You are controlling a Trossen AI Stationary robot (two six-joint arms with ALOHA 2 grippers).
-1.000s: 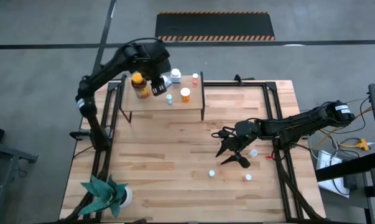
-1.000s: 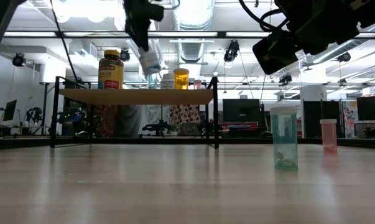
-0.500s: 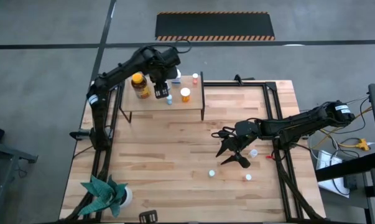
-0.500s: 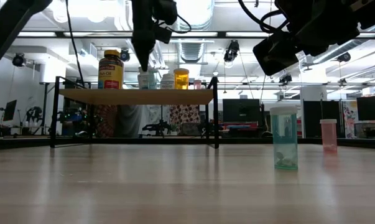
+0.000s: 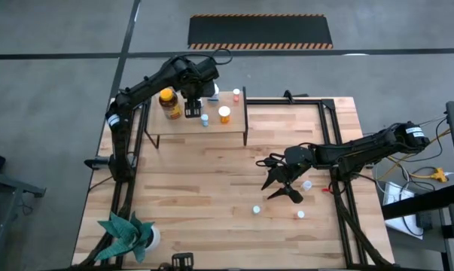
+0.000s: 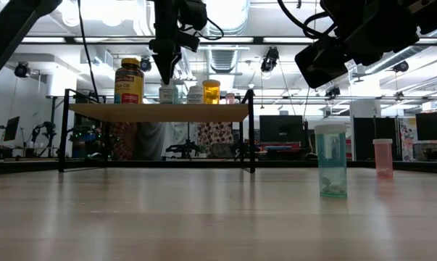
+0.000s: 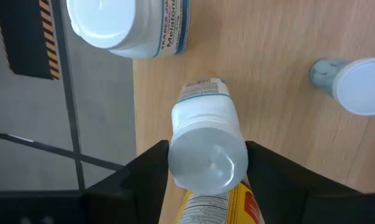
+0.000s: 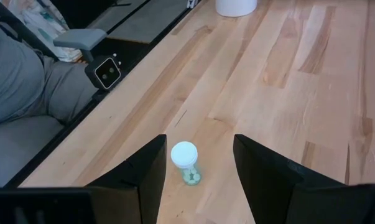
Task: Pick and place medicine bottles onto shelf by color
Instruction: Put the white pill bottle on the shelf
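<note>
Since a second ago, the white-capped bottle point(image 7: 207, 146) has been carried inward over the shelf point(image 5: 234, 129) by the left end effector point(image 5: 193, 105) and set down among the bottles standing there; the right arm has not shifted. In the left wrist view the bottle stands upright on the shelf board between the two dark fingers point(image 7: 147, 167), which lie close along its sides; whether they are pressed on it or just released cannot be told. Just beside it stand the amber jar point(image 5: 169, 104) with its yellow lid, a wider white-lidded jar point(image 7: 132, 25) and a small pale-blue bottle point(image 5: 205, 120). An orange bottle point(image 5: 224, 114) and a small pink bottle point(image 5: 236, 94) are also seen on the shelf. The right end effector point(image 5: 285, 186) is held above the tabletop point(image 5: 204, 196), fingers apart and nothing between them, over a small white-capped bottle point(image 8: 186, 162). Three small bottles are left on the tabletop near it. A potted plant point(image 5: 129, 235) is placed at the tabletop's near left corner.
</note>
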